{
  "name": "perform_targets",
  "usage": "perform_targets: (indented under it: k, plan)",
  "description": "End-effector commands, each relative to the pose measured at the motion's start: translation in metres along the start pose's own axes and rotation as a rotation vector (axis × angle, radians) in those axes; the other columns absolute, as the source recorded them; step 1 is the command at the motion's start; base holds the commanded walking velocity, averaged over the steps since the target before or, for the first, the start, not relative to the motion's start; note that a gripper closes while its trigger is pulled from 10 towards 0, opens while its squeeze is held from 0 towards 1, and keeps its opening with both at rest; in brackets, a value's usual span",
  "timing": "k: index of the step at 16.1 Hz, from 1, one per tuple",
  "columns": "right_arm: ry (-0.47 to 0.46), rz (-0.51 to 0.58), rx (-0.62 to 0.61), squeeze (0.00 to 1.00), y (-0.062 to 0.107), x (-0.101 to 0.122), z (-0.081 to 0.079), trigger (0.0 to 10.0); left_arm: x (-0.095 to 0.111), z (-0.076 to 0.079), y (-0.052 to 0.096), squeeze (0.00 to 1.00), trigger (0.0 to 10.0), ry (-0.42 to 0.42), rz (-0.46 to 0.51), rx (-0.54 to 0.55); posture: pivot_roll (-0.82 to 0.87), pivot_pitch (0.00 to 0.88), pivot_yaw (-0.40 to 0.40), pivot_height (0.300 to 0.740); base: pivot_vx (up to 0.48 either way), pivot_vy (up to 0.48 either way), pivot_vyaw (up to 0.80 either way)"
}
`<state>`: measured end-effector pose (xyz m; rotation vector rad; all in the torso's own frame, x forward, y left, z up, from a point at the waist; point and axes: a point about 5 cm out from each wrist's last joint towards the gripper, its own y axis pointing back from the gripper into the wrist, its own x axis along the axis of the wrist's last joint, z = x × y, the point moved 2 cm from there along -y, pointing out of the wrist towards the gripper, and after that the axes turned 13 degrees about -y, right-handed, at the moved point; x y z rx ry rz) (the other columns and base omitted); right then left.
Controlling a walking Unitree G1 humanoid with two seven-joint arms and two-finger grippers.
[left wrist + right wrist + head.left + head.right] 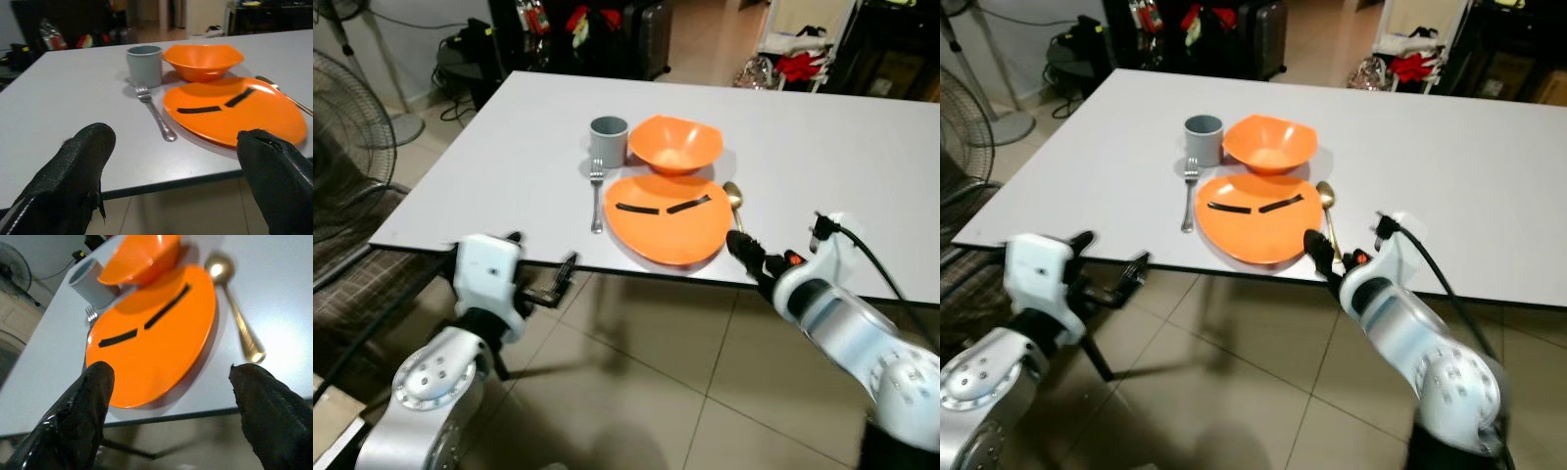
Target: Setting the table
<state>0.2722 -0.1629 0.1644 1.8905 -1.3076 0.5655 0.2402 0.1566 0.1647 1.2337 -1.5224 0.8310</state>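
Plate [666,217], orange with two black strips and no readable writing, lies on the bench [489,166] between fork [596,194] and gold spoon [1327,208]; both the left tool [171,171] and the right tool [168,401] gape wide, empty.

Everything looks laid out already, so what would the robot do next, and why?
Probably draw both arms back from the table. The plate, bowl, cup, fork and spoon already lie in a tidy setting, and both the left gripper and right gripper are open and empty at the near edge.
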Motion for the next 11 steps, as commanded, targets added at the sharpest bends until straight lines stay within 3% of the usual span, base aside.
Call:
perform_targets:
  k: [1, 3, 4, 8, 11]
  plan:
    - [0.149, 0.021, 0.045, 0.00, 0.005, -0.001, -0.013, 10.0, 0.004, -0.004, 0.002, 0.00, 10.0, -0.005, 0.003, 0.040, -0.05, 0.012, 0.021, 0.740, 0.000, 0.000, 0.00]
    - [0.458, 0.120, 0.044, 0.00, 0.007, -0.002, -0.018, 10.0, 0.006, -0.007, 0.004, 0.00, 10.0, 0.011, 0.016, 0.124, -0.05, 0.010, 0.024, 0.740, 0.000, 0.000, 0.00]
    - [0.465, 0.121, 0.032, 0.00, 0.006, -0.004, -0.017, 10.0, 0.006, -0.007, 0.003, 0.00, 10.0, 0.013, 0.014, 0.136, -0.04, 0.008, 0.019, 0.740, 0.000, 0.000, 0.00]
    - [0.520, 0.157, 0.129, 0.00, 0.003, -0.012, -0.025, 10.0, 0.004, -0.005, 0.008, 0.00, 10.0, -0.009, -0.016, 0.149, -0.02, 0.013, 0.009, 0.740, 0.000, -0.449, 0.00]
    - [0.508, 0.140, 0.226, 0.00, 0.000, -0.024, -0.034, 10.0, 0.002, -0.003, 0.010, 0.00, 10.0, 0.016, -0.034, 0.149, -0.02, 0.009, 0.017, 0.740, 0.000, -0.096, 0.80]
